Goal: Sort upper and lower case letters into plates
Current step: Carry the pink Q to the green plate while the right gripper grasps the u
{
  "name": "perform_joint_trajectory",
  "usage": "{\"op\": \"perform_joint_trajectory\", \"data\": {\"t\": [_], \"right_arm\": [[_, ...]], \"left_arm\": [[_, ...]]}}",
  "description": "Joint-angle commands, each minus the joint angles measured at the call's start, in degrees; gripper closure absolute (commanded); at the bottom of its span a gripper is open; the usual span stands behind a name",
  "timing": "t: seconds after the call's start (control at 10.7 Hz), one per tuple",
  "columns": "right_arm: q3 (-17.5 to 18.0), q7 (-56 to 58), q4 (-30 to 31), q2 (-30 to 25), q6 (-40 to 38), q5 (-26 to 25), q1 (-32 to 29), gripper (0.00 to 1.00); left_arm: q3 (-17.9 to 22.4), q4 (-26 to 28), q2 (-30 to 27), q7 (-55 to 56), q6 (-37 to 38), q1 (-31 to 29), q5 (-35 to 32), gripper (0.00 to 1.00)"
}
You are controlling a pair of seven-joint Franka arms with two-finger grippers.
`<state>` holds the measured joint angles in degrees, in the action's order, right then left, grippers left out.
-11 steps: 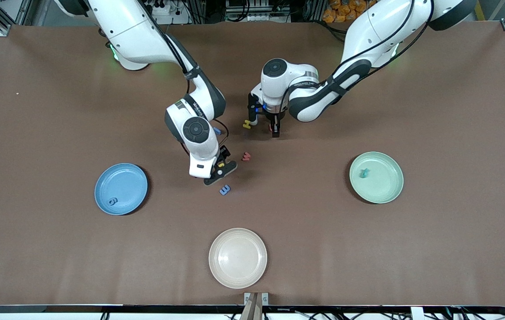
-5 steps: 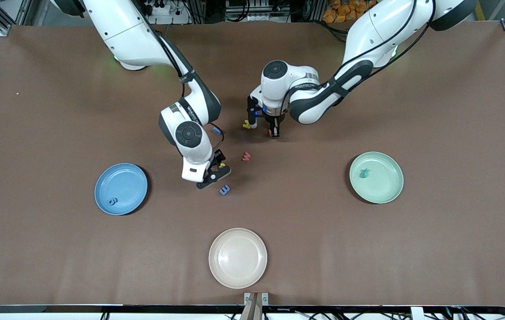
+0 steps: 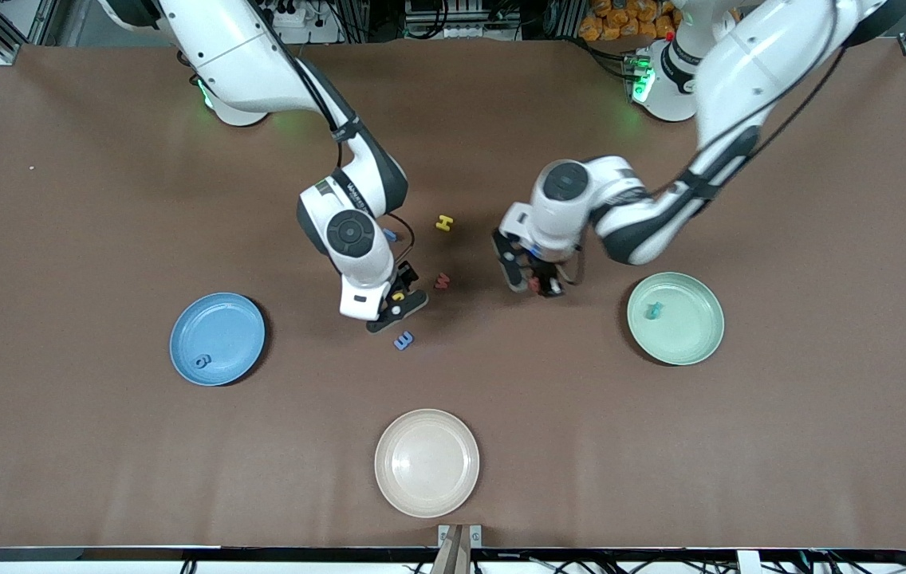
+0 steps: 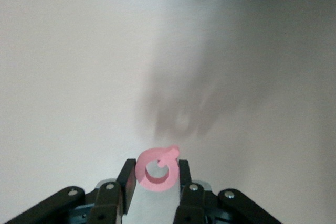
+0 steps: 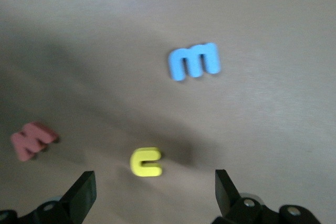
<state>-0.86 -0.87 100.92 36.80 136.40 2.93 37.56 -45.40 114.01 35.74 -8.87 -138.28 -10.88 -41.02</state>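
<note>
My left gripper [image 3: 534,281] is shut on a pink ring-shaped letter [image 4: 157,169] and holds it above the table, between the loose letters and the mint green plate [image 3: 684,339]. That plate holds a teal letter [image 3: 650,310]. My right gripper [image 3: 399,296] is open, low over a yellow c [image 5: 146,162]. In the right wrist view the c lies just ahead of the spread gripper [image 5: 155,195]. A blue m [image 5: 194,61], a red-pink letter [image 3: 442,281] and a yellow H [image 3: 443,223] lie on the table. The blue plate [image 3: 222,319] holds a dark blue letter [image 3: 202,361].
A cream plate [image 3: 427,478] sits nearest the front camera, midway along the table. A small blue letter [image 3: 389,235] shows partly beside the right arm's wrist. The brown table mat is bare toward both ends.
My left gripper has risen from beside the yellow H with the pink letter and moved toward the mint green plate. My right gripper stays over the yellow c, having shifted only slightly.
</note>
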Motion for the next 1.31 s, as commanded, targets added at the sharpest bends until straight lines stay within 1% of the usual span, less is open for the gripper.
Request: {"op": "perform_joint_trajectory", "data": {"t": [0.0, 0.09, 0.19, 0.28, 0.47, 0.56, 0.65, 0.75, 0.84, 0.93, 1.03, 1.12, 1.21], "right_arm": [[-0.1, -0.4, -1.2, 2.0, 0.4, 0.8, 1.6, 0.00], [-0.1, -0.4, -1.2, 2.5, 1.5, 0.7, 2.1, 0.00], [-0.2, -0.4, -1.2, 3.1, 2.9, 0.7, 2.1, 0.00], [-0.2, -0.4, -1.2, 3.6, 3.3, 0.2, 2.1, 0.00], [-0.2, -0.3, -1.2, 3.7, 3.5, 0.1, 1.7, 0.00], [-0.2, 0.2, -1.3, 3.7, 3.5, 0.1, 1.4, 0.00], [-0.2, 0.3, -1.3, 3.7, 3.5, 0.0, 1.2, 0.00], [-0.3, 0.3, -1.3, 3.7, 3.4, 0.1, 1.3, 0.00], [-0.2, 0.3, -1.2, 3.6, 3.3, 0.0, 1.3, 0.00], [-0.3, 0.3, -1.2, 3.5, 3.0, 0.0, 1.3, 0.42], [-0.3, 0.3, -1.1, 3.4, 2.6, 0.1, 1.3, 0.85], [-0.3, 0.3, -0.8, 3.3, 2.6, 0.1, 1.1, 0.94], [-0.3, 0.7, -0.7, 3.0, 1.4, 0.1, 0.9, 0.96]], "left_arm": [[-0.7, -3.5, -4.4, -4.8, 6.7, -4.9, 7.9, 1.00], [-0.6, -5.6, -4.5, -5.3, 11.3, -7.4, 8.1, 1.00], [1.5, -6.1, -4.9, -5.4, 12.8, -8.9, 8.1, 1.00], [4.7, -6.1, -4.9, -5.3, 12.9, -9.1, 8.3, 1.00], [9.1, -6.4, -4.1, -5.1, 12.9, -9.2, 11.2, 0.99], [9.8, -7.0, -4.0, -5.2, 12.9, -9.1, 13.9, 0.77], [11.0, -8.3, -3.6, -5.4, 12.9, -9.0, 14.3, 0.43], [11.9, -8.7, -3.7, -5.6, 12.9, -8.7, 14.3, 0.00], [12.3, -9.1, -3.6, -5.5, 12.9, -8.7, 14.6, 0.00], [14.3, -10.0, -3.7, -5.5, 12.9, -8.5, 14.6, 0.00], [15.5, -11.9, -3.6, -5.5, 12.9, -8.4, 14.6, 0.00], [15.6, -13.2, -3.8, -5.5, 12.9, -8.2, 14.7, 0.00], [15.9, -13.7, -4.9, -4.9, 13.7, -6.5, 17.9, 0.00]]}}
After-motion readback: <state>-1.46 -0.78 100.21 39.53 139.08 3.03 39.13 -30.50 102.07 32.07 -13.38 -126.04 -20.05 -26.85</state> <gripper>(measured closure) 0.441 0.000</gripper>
